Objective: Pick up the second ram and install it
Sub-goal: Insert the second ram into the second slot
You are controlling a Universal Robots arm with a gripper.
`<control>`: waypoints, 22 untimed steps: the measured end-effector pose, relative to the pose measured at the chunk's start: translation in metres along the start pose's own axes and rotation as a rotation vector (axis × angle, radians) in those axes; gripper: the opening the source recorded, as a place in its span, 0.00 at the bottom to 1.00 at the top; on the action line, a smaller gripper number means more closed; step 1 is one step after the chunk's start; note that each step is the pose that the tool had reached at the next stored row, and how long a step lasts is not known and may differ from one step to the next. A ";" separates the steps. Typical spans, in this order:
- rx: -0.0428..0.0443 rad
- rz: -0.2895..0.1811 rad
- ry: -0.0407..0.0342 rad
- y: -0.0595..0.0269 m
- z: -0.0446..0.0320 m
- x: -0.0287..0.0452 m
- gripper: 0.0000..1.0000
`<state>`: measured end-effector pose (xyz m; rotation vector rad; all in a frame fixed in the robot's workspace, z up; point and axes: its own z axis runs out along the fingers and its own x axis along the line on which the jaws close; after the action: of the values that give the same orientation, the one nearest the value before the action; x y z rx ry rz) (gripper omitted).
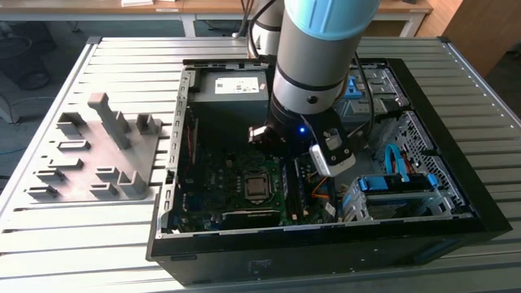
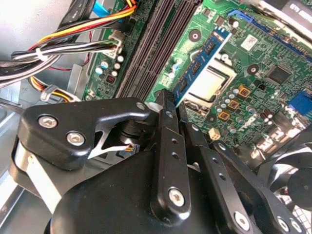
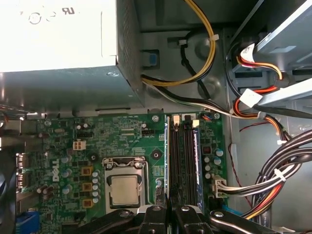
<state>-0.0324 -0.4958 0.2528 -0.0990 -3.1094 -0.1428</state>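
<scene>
While the black claw [image 2: 174, 108] clamps the thin second ram [image 2: 204, 56], long slots [image 2: 152, 48] lie below.

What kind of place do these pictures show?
Probably a robotics lab or workshop: a slotted metal table carries an open computer case and a grey parts fixture, and the gripper holds the second ram over the motherboard.

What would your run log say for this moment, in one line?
gripper | shut on second ram | place: inside computer case, at memory slots beside processor | seated: cannot tell
</scene>
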 end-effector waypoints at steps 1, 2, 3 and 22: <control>0.0000 0.000 0.0000 0.0000 0.0006 0.0000 0.14; 0.0000 0.000 0.0000 -0.0001 0.0012 -0.0001 0.14; 0.0000 0.000 0.0000 -0.0001 0.0018 -0.0001 0.14; 0.0000 0.000 0.0000 -0.0012 0.0130 -0.0004 0.14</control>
<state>-0.0323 -0.4958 0.2398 -0.0990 -3.1094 -0.1428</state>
